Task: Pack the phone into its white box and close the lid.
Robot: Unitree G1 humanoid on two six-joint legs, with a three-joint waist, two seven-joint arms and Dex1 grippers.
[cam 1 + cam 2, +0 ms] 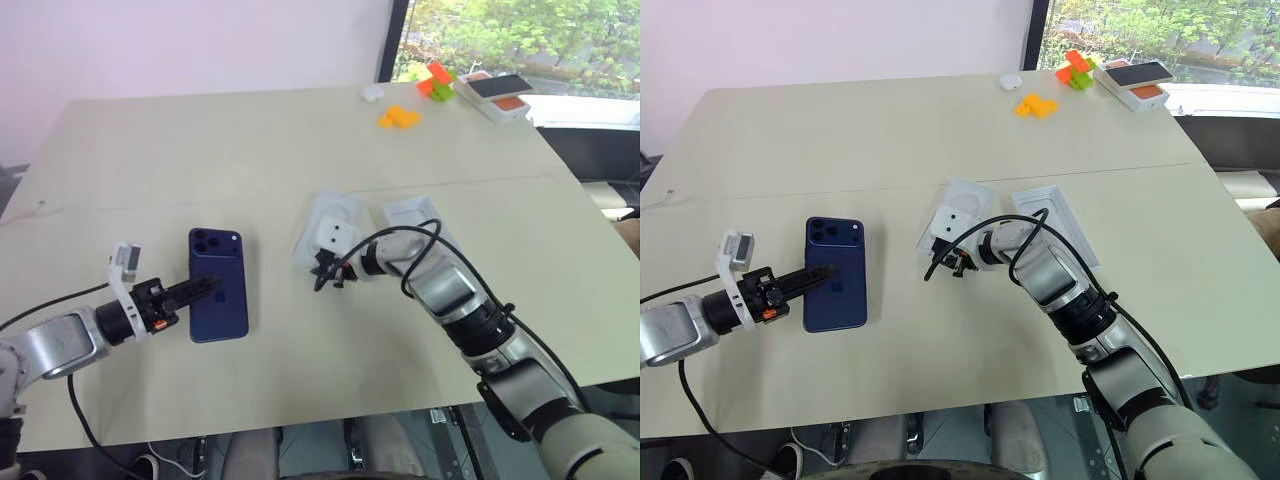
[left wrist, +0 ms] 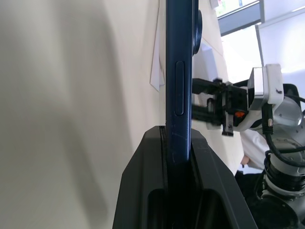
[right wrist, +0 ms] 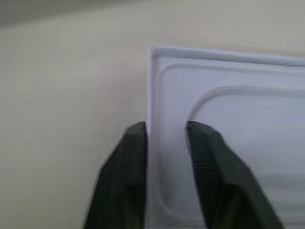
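While pinched edge-on in left end effector (image 1: 205, 286), navy phone (image 1: 218, 283) is camera-side up above bench (image 1: 200, 150), at 9 o'clock of white box (image 1: 330, 232). Right end effector (image 3: 164, 143) narrowed astride box's near rim, one finger (image 3: 125, 167) outside, the other inside the recess. Lid (image 1: 415, 220) open-side up, just clear of box at its 3 o'clock.

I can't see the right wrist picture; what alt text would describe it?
Two black fingers of the right tool straddle the rim of the white box near its corner, one outside and one inside by the rounded recess, with the beige table beyond.
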